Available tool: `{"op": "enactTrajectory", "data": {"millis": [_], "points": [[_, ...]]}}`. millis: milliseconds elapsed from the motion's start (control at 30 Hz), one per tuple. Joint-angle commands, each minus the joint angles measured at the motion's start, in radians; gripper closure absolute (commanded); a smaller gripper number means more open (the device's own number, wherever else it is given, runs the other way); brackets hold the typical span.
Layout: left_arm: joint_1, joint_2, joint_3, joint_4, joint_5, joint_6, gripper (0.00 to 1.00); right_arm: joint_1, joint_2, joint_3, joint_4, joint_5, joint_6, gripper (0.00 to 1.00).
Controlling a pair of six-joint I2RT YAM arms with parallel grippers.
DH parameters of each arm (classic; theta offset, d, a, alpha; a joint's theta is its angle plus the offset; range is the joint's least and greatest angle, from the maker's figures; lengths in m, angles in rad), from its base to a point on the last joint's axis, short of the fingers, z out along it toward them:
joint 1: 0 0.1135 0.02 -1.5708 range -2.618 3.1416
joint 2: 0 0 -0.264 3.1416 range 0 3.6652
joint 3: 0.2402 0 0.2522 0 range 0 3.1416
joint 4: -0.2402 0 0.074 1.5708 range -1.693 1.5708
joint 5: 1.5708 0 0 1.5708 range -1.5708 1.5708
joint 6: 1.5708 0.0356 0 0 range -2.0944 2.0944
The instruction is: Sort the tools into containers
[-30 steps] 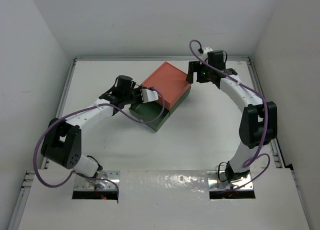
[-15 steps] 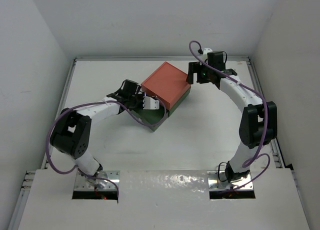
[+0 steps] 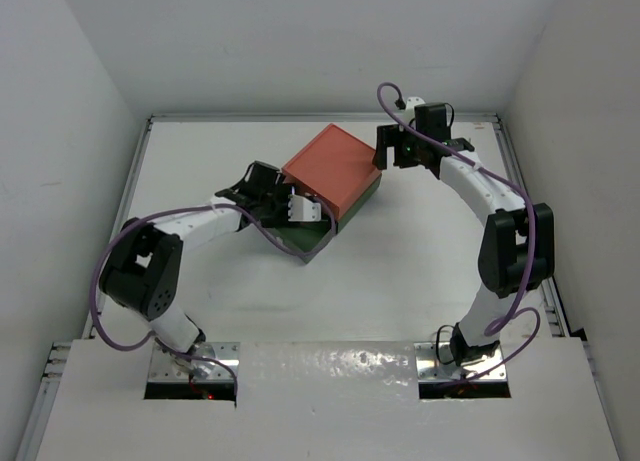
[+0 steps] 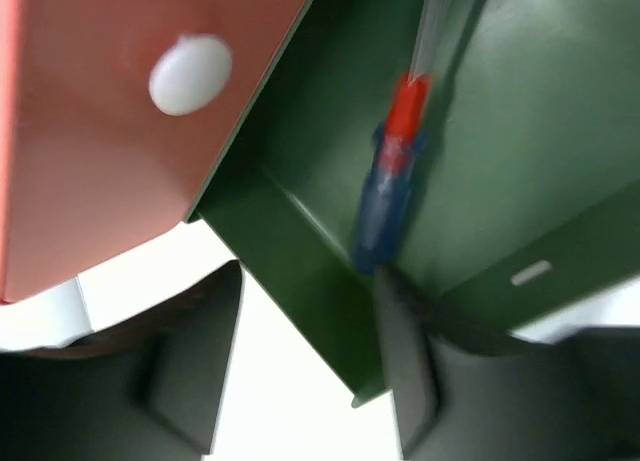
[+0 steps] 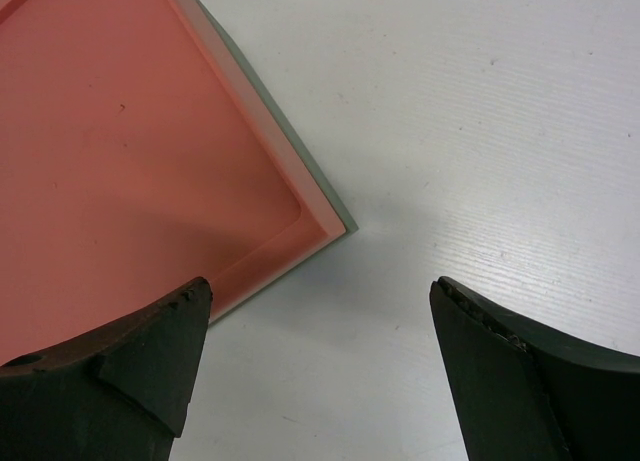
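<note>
Fig.: late stage, prob.: blue-and-red screwdriver lies inside open green drawer below salmon box; L jaws spread, gripping nothing; R jaws spread, empty, over box corner; other tools unseen; drawer not yet shut.

A: What's in the dark green plastic drawer?
B: Small blue-and-red-handled screwdriver, blurred, lying inside near the corner.
A: Upper left?
B: Salmon-red box front, round white knob.

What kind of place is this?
Probably a robot test cell: plain white walls enclose a white table, with the left arm and right arm bolted at its near edge.
</note>
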Motion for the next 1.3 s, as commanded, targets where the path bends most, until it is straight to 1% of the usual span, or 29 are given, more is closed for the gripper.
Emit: {"op": "enactTrajectory", "data": {"millis": [0, 33, 100, 133, 167, 233, 267, 300, 333, 400, 433, 467, 500, 567, 600, 633, 667, 700, 767, 833, 867, 900, 933, 967, 1000, 1033, 1100, 1200, 1267], "points": [[-0.019, -0.080, 0.003, -0.012, 0.072, -0.003, 0.44, -0.008, -0.045, -0.002, 0.008, 0.006, -0.015, 0.11], [-0.022, -0.087, 0.013, -0.018, 0.084, -0.023, 0.40, -0.019, -0.045, 0.001, 0.005, -0.031, -0.011, 0.11], [-0.021, -0.087, 0.094, -0.044, 0.104, -0.163, 0.40, -0.040, -0.047, 0.025, -0.004, -0.077, 0.032, 0.11], [-0.021, -0.082, 0.139, -0.075, 0.106, -0.287, 0.41, -0.069, -0.050, 0.044, -0.006, -0.112, 0.054, 0.12], [-0.021, -0.076, 0.183, -0.092, 0.107, -0.350, 0.42, -0.086, -0.062, 0.056, -0.011, -0.123, 0.061, 0.14], [-0.019, -0.065, 0.328, -0.122, 0.104, -0.470, 0.42, -0.138, -0.079, 0.081, -0.018, -0.140, 0.074, 0.21], [-0.018, -0.065, 0.408, -0.147, 0.095, -0.577, 0.41, -0.160, -0.085, 0.119, -0.040, -0.170, 0.083, 0.27], [-0.018, -0.061, 0.444, -0.156, 0.086, -0.633, 0.41, -0.180, -0.082, 0.143, -0.059, -0.187, 0.088, 0.40], [-0.018, -0.056, 0.521, -0.188, 0.056, -0.727, 0.39, -0.213, -0.078, 0.198, -0.113, -0.192, 0.091, 0.47], [-0.015, -0.045, 0.593, -0.233, 0.019, -0.814, 0.37, -0.258, -0.056, 0.236, -0.153, -0.163, 0.083, 0.57], [-0.010, -0.042, 0.624, -0.274, -0.006, -0.877, 0.37, -0.266, -0.047, 0.252, -0.181, -0.134, 0.069, 0.57], [-0.001, -0.044, 0.665, -0.291, -0.011, -0.905, 0.37, -0.273, -0.032, 0.263, -0.199, -0.055, 0.066, 0.57], [0.028, -0.048, 0.675, -0.304, -0.012, -0.931, 0.36, -0.289, 0.013, 0.279, -0.219, -0.019, 0.062, 0.54], [0.074, -0.061, 0.684, -0.327, -0.012, -1.027, 0.34, -0.302, 0.069, 0.346, -0.271, 0.048, 0.058, 0.47], [0.144, -0.061, 0.687, -0.340, 0.003, -1.058, 0.34, -0.309, 0.100, 0.367, -0.280, 0.094, 0.055, 0.43], [0.180, -0.056, 0.691, -0.378, 0.038, -1.101, 0.34, -0.322, 0.163, 0.416, -0.287, 0.110, 0.054, 0.37], [0.277, -0.038, 0.699, -0.456, 0.041, -1.100, 0.35, -0.344, 0.270, 0.509, -0.309, 0.148, 0.051, 0.33], [0.302, -0.032, 0.699, -0.457, 0.041, -1.100, 0.36, -0.344, 0.271, 0.510, -0.310, 0.148, 0.051, 0.33], [0.342, -0.036, 0.651, -0.497, 0.006, -1.060, 0.37, -0.355, 0.379, 0.605, -0.328, 0.222, 0.035, 0.35], [0.408, -0.062, 0.583, -0.459, 0.005, -1.052, 0.39, -0.364, 0.463, 0.671, -0.327, 0.259, 0.019, 0.46], [0.430, -0.088, 0.519, -0.443, 0.006, -1.060, 0.40, -0.368, 0.485, 0.687, -0.319, 0.263, 0.019, 0.53], [0.479, -0.094, 0.492, -0.430, 0.012, -1.069, 0.40, -0.379, 0.501, 0.697, -0.310, 0.268, 0.022, 0.58], [0.502, -0.094, 0.475, -0.419, 0.037, -1.080, 0.40, -0.385, 0.513, 0.699, -0.296, 0.289, 0.022, 0.59], [0.519, -0.093, 0.446, -0.414, 0.041, -1.084, 0.40, -0.388, 0.527, 0.696, -0.266, 0.317, 0.020, 0.57], [0.554, -0.091, 0.434, -0.411, 0.043, -1.090, 0.40, -0.396, 0.531, 0.687, -0.250, 0.344, 0.019, 0.52], [0.568, -0.087, 0.413, -0.408, 0.046, -1.090, 0.40, -0.401, 0.545, 0.682, -0.226, 0.380, 0.012, 0.49], [0.599, -0.087, 0.374, -0.396, 0.038, -1.098, 0.41, -0.410, 0.562, 0.681, -0.213, 0.382, -0.001, 0.45], [0.622, -0.091, 0.325, -0.377, 0.044, -1.119, 0.41, -0.413, 0.607, 0.688, -0.218, 0.375, -0.017, 0.43], [0.629, -0.088, 0.311, -0.373, 0.051, -1.130, 0.41, -0.414, 0.623, 0.679, -0.218, 0.337, -0.018, 0.42]]}}
